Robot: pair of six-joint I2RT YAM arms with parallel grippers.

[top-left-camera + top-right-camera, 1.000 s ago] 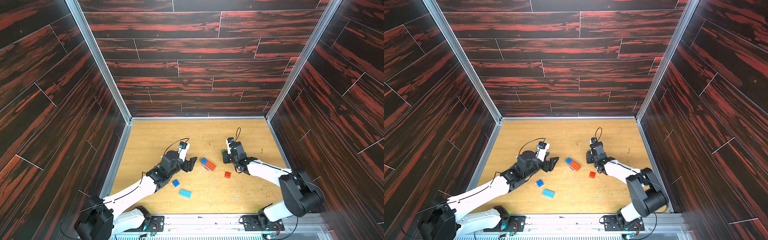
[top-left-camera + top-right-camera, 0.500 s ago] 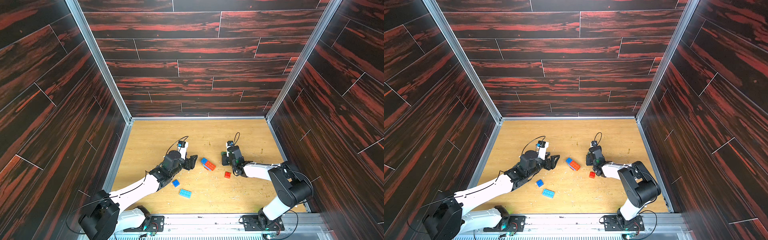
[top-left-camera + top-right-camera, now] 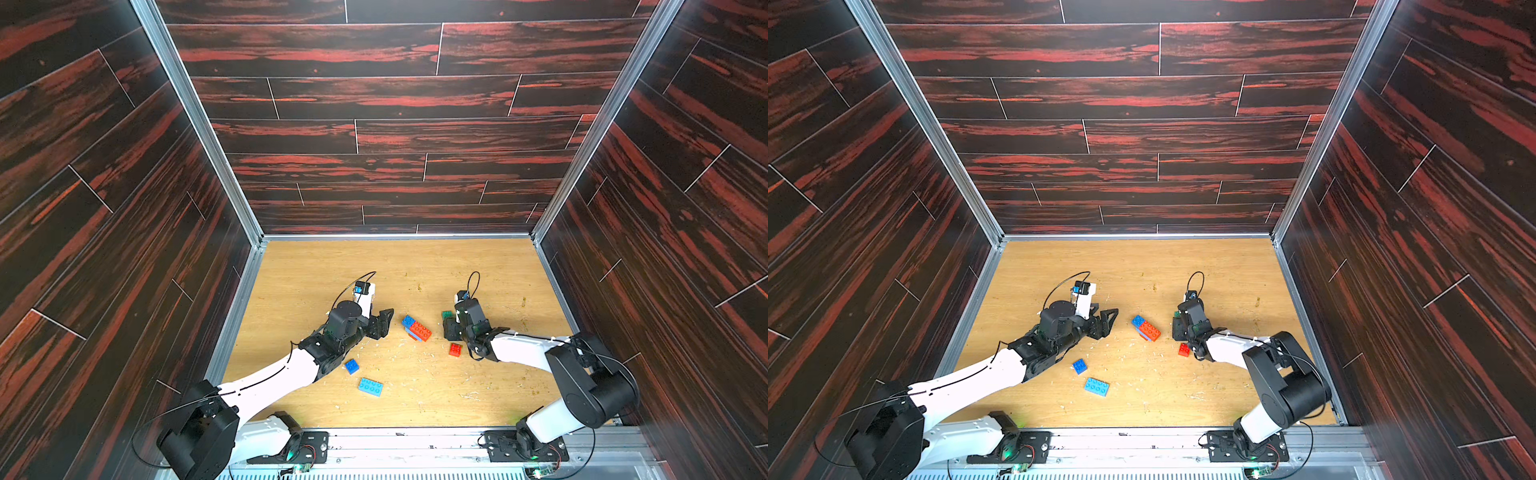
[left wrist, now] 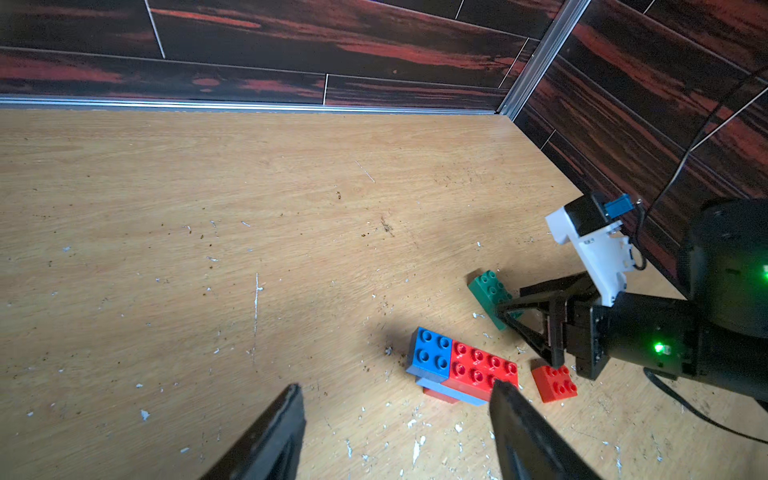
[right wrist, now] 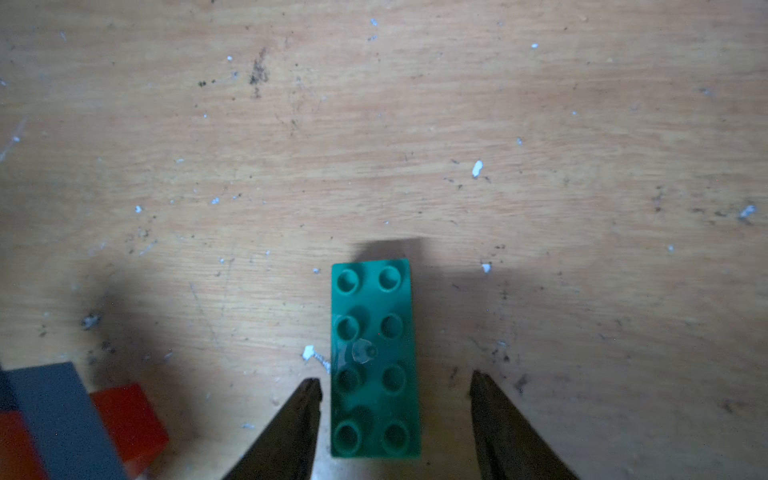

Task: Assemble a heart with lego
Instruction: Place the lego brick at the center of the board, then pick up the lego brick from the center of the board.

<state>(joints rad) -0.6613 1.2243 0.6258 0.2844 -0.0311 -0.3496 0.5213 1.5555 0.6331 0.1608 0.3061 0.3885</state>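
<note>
The right claw (image 5: 395, 379) is down low on the green brick (image 5: 374, 357), jaws parted and straddling one end of it. One finger is just beside the long edge and the opposite finger stands clear, with bare table (image 5: 561, 187) showing in the gap, so the claw is open and grips nothing. The green brick lies flat, studs up.

In both top views the heart (image 3: 417, 328) (image 3: 1146, 328) sits mid-table, between the two arms and only partly built. It has a dark-blue square butted against a red oblong on top, and a light-blue layer with a bit of red peeking out underneath. The green brick (image 3: 446, 314) is near it but apart, on the right arm's side.

The left claw (image 4: 397, 386) is wide open and empty, and it points at the heart (image 4: 457, 361). One fingertip overlaps the cluster's corner in the left wrist view, and I can't tell whether it touches. In a top view the left claw (image 3: 385, 321) reads as just short of it.

Loose pieces lie around. A red square brick (image 3: 455, 350) is just beside the right claw (image 3: 448, 330). A dark-blue square brick (image 3: 351, 366) is tucked beside the left forearm. A light-blue oblong brick (image 3: 370, 387) lies nearer the front edge, close to that blue square
</note>
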